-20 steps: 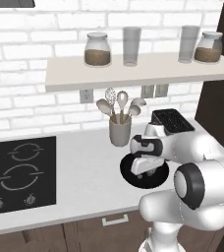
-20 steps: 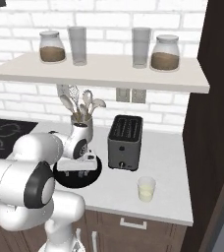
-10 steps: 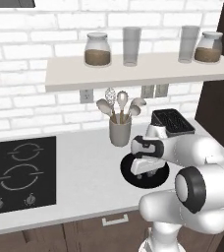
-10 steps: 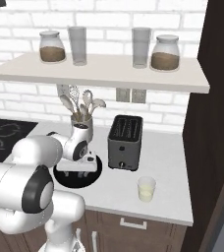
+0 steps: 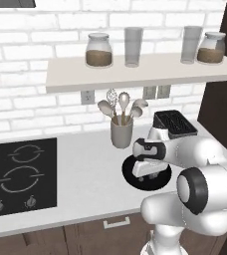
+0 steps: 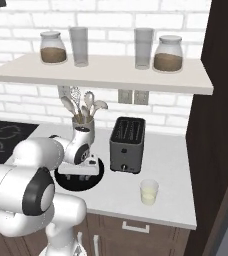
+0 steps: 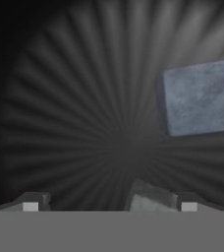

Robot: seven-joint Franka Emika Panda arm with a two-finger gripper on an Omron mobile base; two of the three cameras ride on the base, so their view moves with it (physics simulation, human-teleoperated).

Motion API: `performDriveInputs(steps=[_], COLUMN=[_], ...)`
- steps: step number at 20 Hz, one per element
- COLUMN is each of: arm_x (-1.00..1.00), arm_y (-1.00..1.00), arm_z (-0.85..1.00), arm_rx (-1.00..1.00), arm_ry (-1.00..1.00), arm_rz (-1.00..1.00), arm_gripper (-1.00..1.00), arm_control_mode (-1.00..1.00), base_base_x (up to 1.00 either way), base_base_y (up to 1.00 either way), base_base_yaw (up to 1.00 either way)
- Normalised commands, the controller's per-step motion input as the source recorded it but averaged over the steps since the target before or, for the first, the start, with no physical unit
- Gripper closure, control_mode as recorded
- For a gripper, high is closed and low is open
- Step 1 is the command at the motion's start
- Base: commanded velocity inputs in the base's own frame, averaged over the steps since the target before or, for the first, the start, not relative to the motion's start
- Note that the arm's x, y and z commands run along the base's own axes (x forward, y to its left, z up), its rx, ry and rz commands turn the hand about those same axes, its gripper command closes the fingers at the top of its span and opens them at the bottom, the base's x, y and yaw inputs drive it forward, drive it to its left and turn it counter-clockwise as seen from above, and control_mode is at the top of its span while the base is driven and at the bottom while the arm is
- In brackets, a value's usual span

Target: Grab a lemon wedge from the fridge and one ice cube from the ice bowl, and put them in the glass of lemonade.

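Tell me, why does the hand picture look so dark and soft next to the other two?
Hand view: the camera sits deep in the black ice bowl, so it is dim, and the close ice cube looks blurred. Left and right base views: evenly lit and sharp, with soft shadows under the shelf.

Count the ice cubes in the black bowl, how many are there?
2. One ice cube lies farther in on the ribbed floor of the ice bowl; another sits between the fingertips. The hand may hide more.
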Motion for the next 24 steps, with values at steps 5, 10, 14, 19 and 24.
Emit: performDriveInputs(steps=[5,10,14,19,24], arm_x=[0.00,0.00,0.00,-0.13,-0.55], arm_y=[0.02,0.01,0.00,-0.01,-0.24], arm_z=[-0.06,-0.02,-0.04,0.08,0.93], arm_rx=[0.00,0.00,0.00,0.00,0.05], arm_ry=[0.00,0.00,0.00,-0.03,-0.11], arm_rz=[0.00,0.00,0.00,0.00,0.00], arm_gripper=[1.00,1.00,1.00,1.00,1.00], arm_control_mode=[-1.00,-1.00,-1.00,-1.00,-1.00], base_base_x=[0.00,0.00,0.00,0.00,0.00], base_base_y=[0.00,0.00,0.00,0.00,0.00], base_base_yaw=[0.00,0.00,0.00,0.00,0.00])
